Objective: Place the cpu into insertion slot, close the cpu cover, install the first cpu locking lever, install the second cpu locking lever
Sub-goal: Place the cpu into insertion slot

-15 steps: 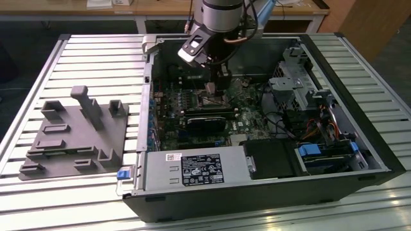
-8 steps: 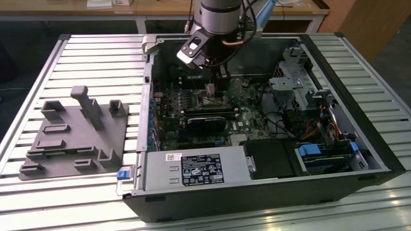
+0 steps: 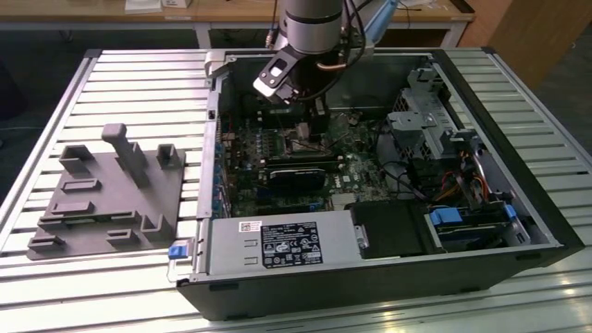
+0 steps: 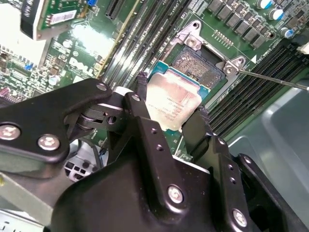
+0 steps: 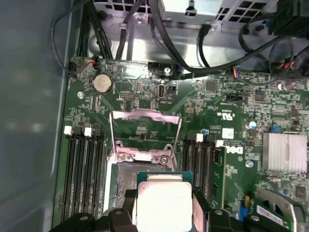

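Gripper (image 4: 170, 96) clenched on the cpu (image 4: 176, 104): the black fingers (image 4: 145, 121) press two opposite edges, and the pale metal face shows in both wrist views. The cpu is held, slightly tilted, over the near part of the insertion slot (image 4: 197, 62), not yet seated; I cannot tell whether it touches the slot. A thin wire locking lever (image 4: 273, 79) stands free, running out from one corner of the slot. In the first wrist view the slot's dark centre shows just beyond the cpu, and the cpu cover (image 5: 146, 115) is swung open, standing up from the slot's far edge, green board visible through its window. Long black memory slots (image 5: 82, 169) flank the slot on both sides. Farther off on the motherboard (image 5: 231, 96) sit a coin cell (image 5: 102, 83) and a finned heatsink (image 5: 285, 152), with black cables (image 5: 169, 48) beyond. In the exterior view the arm (image 3: 315, 28) reaches down into the open computer case (image 3: 370, 295) at about 12 o'clock of its opening; the power supply (image 3: 277, 243) lies at 6 o'clock. A grey fixture plate (image 3: 102, 201) rests at 9 o'clock from the case, well apart, on the slatted table (image 3: 138, 83).
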`<state>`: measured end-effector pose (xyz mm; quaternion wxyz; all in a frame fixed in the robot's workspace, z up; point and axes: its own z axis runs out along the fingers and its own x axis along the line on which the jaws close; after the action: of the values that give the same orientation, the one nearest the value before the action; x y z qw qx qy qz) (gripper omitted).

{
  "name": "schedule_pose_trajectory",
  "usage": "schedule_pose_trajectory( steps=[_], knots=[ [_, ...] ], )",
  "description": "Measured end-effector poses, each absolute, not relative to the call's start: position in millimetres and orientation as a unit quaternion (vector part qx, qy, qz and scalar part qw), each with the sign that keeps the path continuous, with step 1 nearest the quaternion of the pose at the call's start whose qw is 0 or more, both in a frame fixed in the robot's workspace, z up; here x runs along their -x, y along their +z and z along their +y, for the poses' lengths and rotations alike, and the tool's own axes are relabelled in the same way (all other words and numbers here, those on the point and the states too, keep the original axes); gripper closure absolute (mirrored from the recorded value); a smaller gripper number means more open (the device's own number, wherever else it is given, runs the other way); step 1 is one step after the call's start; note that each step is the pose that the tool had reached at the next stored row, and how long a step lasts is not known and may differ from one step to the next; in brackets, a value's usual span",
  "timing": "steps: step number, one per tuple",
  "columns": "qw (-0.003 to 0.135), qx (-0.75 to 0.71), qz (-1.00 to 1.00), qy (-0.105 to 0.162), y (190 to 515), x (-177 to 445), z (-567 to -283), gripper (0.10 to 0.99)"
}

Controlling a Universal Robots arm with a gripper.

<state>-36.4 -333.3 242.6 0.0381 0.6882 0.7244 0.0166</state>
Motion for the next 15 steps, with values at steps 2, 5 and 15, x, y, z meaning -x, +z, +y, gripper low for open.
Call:
schedule_pose_trajectory(
  steps=[2,5,15],
  knots=[
    [0.038,-0.688,0.724,0.017,240.5,36.4,-330.6,0.549],
    [0.039,-0.688,0.724,0.016,237.6,36.6,-327.9,0.549],
    [0.042,-0.695,0.717,0.013,227.0,39.4,-325.3,0.549]
  ],
)
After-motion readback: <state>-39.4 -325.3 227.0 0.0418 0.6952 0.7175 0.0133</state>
